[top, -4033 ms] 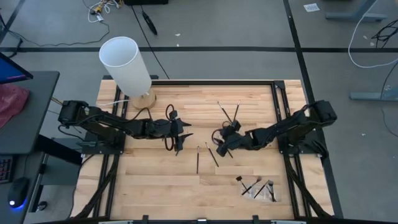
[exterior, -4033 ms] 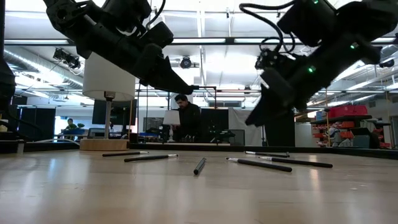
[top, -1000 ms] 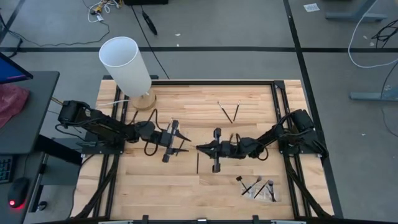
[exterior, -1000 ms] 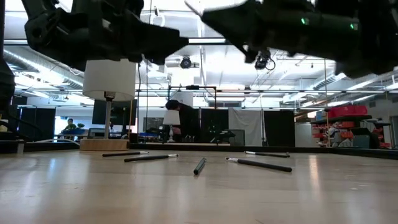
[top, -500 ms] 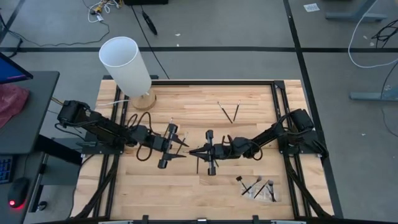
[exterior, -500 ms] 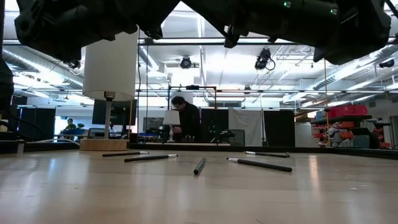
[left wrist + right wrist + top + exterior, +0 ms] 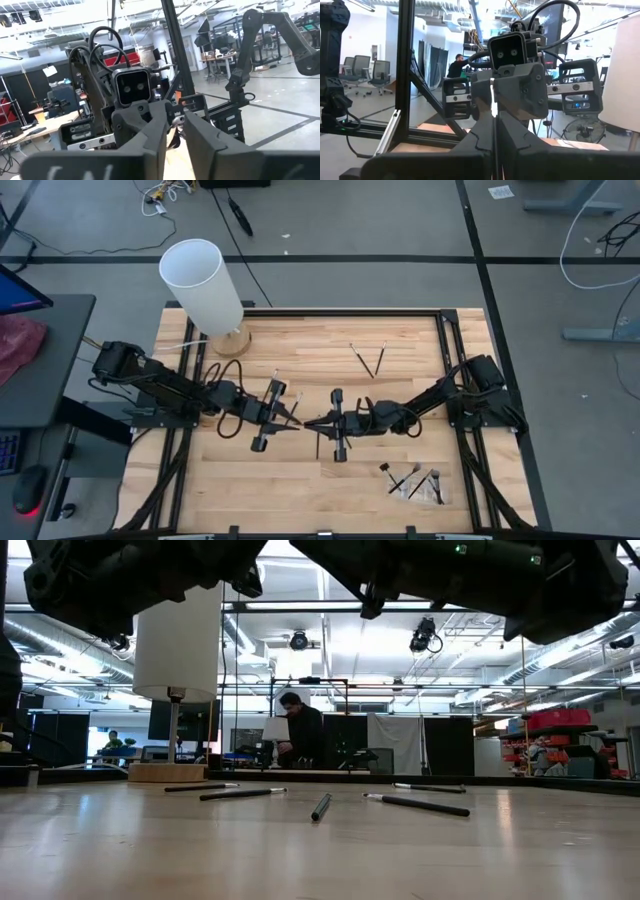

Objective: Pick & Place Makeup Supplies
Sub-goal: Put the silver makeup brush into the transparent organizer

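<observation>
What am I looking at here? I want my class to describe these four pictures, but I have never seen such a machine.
It is a robot with two dark arms at a wooden table. One picture looks straight down, one looks level across the tabletop, and two come from cameras on the wrists. Each arm ends in a two-finger tool. The left tool and right tool meet tip to tip above the table's middle. The right one is shut on a thin makeup brush, apparently offering it across. More brushes lie loose on the wood, and a white cylinder stands at one corner.
</observation>
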{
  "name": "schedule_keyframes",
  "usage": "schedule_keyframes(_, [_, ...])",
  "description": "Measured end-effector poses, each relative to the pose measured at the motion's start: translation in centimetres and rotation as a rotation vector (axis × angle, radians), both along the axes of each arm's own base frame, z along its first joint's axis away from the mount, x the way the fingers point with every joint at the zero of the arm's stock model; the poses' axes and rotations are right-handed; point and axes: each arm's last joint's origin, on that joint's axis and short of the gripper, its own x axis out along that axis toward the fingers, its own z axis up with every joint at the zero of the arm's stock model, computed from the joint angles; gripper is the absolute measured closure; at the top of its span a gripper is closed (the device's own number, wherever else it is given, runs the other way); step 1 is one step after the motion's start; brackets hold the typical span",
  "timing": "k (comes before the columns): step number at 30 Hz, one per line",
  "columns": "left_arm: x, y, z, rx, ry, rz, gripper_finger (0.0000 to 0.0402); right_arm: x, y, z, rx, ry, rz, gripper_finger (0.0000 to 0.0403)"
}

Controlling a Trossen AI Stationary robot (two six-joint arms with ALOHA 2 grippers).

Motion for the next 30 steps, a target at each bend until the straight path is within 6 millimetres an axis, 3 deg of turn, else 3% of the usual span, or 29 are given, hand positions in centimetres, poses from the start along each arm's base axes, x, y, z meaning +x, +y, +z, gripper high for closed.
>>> schedule_keyframes(7, [0.03,0.02,-0.1,0.001,0.01,0.004,0.0363,-0.02,0.01,-0.02,0.0,0.0,0.001,0.0394])
schedule_keyframes(20, [0.07,0.0,-0.19,0.005,0.021,0.003,0.0294,-0.06,-0.07,0.19,0.008,-0.022,-0.005,0.0394])
schedule_keyframes(30, [0.1,0.14,-0.11,-0.006,0.016,0.049,0.0319,0.06,-0.66,0.34,0.03,-0.034,-0.015,0.0394])
